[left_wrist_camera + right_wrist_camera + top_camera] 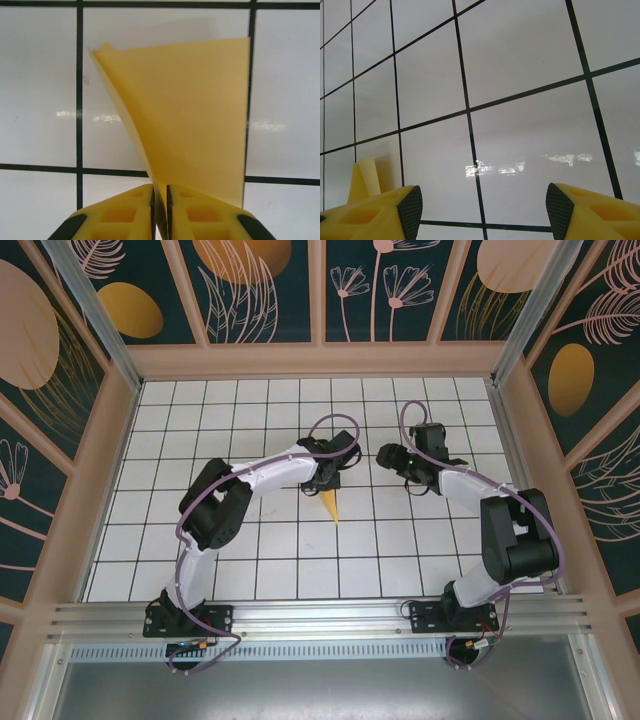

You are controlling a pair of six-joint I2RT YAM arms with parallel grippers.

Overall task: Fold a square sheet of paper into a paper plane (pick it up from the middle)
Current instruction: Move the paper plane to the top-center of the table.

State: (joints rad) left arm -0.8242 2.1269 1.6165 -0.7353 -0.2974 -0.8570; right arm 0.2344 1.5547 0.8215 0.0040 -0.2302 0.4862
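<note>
Left pincer (160, 192): is pressing together on the paper (200, 115), its two yellow fingers almost meeting with only the folded edge between them.
Right pincer (480, 205): is standing spread wide over the bare table (520, 125), gripping nothing.
Paper, from the left pincer: is coming straight out of the finger gap and fanning ahead of it, widening toward the far end. One layer is bowing away to one side. Whether it is resting on the table or hanging clear, I cannot tell.
Paper, from the right pincer: a yellow sliver is showing just beyond one finger, outside the gap. From above, the paper (330, 506) is pointing toward the arm bases from under the left pincer (326, 476), with the right pincer (392, 456) near it but apart from the sheet.
Step in hand: probably securing the folded paper at its crease, ready for a lift or the next fold.
Doing it well: be gripping every layer squarely on the crease. Be lifting slowly and straight, so the loose layer is not catching the table. Be bringing the right pincer in only to support the free end.
Risk: the bowing layer may be slipping out of the pinch, spoiling the fold's alignment.
</note>
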